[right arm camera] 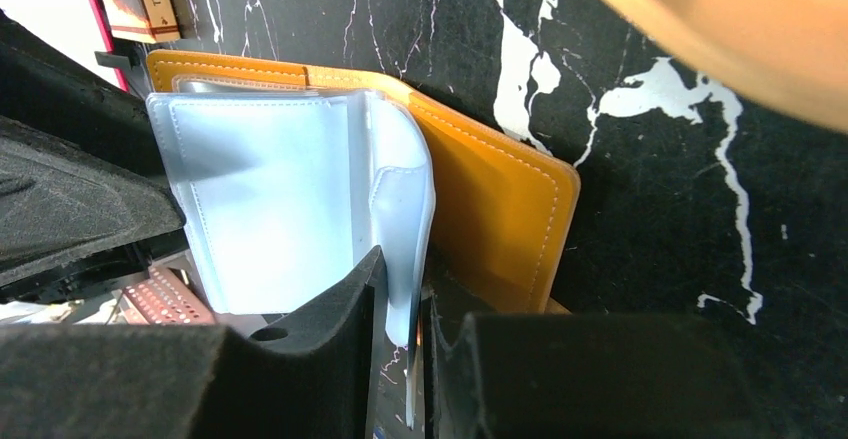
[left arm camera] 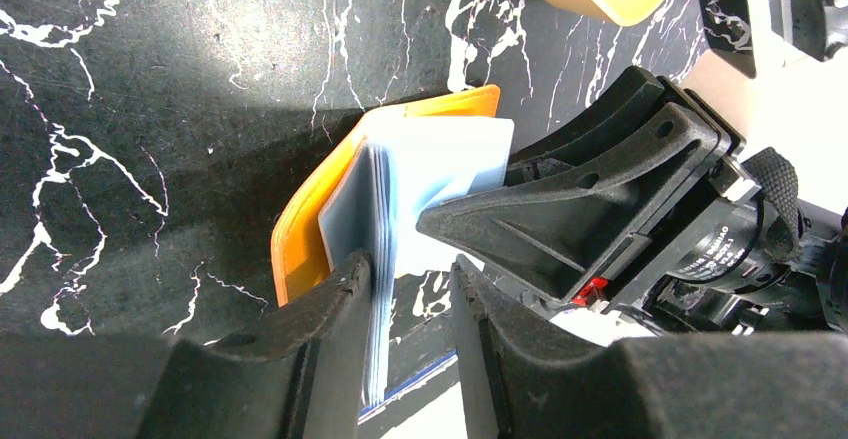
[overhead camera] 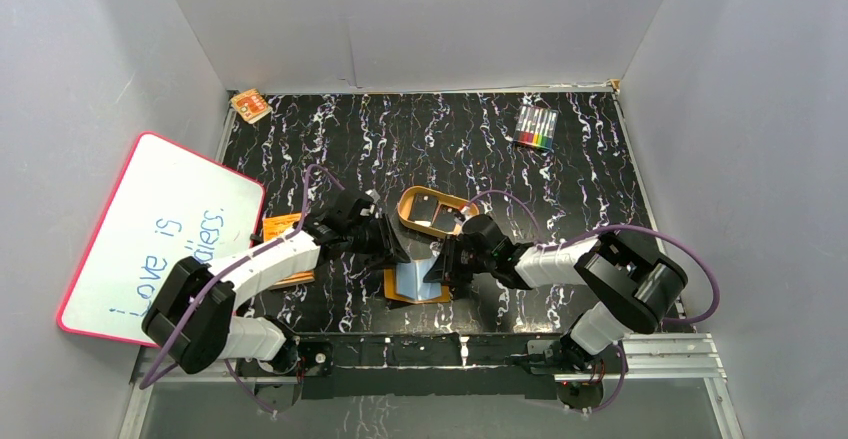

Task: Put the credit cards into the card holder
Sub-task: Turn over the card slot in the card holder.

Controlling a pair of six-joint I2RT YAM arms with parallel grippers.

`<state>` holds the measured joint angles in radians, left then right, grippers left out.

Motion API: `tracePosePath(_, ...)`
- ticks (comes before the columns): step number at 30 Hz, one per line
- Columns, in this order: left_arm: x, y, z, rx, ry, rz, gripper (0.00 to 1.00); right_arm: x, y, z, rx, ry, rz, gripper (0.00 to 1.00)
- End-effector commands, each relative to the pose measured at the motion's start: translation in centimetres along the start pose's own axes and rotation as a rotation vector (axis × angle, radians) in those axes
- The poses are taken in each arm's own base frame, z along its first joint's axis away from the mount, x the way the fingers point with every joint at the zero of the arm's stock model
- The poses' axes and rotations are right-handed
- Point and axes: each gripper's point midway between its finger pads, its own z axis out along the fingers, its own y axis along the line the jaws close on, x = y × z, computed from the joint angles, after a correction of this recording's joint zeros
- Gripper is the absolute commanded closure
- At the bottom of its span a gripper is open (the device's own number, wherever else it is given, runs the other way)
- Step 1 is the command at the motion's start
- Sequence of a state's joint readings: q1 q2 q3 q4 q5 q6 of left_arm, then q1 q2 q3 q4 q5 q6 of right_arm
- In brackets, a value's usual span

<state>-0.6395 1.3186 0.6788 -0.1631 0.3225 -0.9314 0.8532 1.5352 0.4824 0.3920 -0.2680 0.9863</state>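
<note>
Ripping looked likely if an arm tugged: right gripper (right arm camera: 403, 289) pinched a clear page (right arm camera: 270, 189) of the card holder (overhead camera: 405, 281), open on the table (overhead camera: 600, 179); left gripper (left arm camera: 410, 279) sat half-open around others.

**Colours across your worktop**

You are looking at a worktop (overhead camera: 600, 179) showing black with white marble veining. The card holder (overhead camera: 410, 284) is showing orange-brown leather around pale blue-grey sleeves (right arm camera: 270, 189). The tray (overhead camera: 403, 209) is reading tan, the whiteboard (overhead camera: 160, 239) white with a pink-red rim, and the markers (overhead camera: 536, 127) multicoloured.
</note>
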Motion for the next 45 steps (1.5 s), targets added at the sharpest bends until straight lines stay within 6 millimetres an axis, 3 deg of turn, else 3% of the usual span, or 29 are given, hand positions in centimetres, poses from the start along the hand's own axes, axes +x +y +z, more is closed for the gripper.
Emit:
tracePosePath(1,0.2,-0.1,-0.9,0.002,-0.013,0.031,0.69,1.6,-4.1,-0.3,0.12,0.031,0.04,0.74)
tracePosePath(22,0.1,-0.8,-0.8,0.018,-0.007,0.051,1.0,2.3,-5.2,-0.3,0.114,0.048,0.073,0.75)
tracePosePath(24,0.0,-0.8,-0.9,0.016,-0.012,0.054,1.0,2.2,-5.1,-0.4,0.11,0.044,0.071,0.71)
tracePosePath(28,-0.2,-0.5,-1.1,-0.02,-0.019,0.056,1.0,1.6,-4.5,-1.0,0.114,0.022,0.062,0.52)
tracePosePath(32,-0.6,-0.3,-1.4,-0.07,-0.027,0.067,1.0,0.8,-4.1,-2.2,0.144,-0.015,0.037,0.4)
tracePosePath(40,-1.2,-0.5,-1.6,-0.109,-0.031,0.079,1.0,-0.7,-3.1,-6.2,0.213,-0.102,-0.038,0.35)
tracePosePath(45,-1.1,-0.7,-1.3,-0.13,-0.013,0.082,1.0,-2.5,0.3,-9.2,0.154,-0.173,-0.154,0.38)
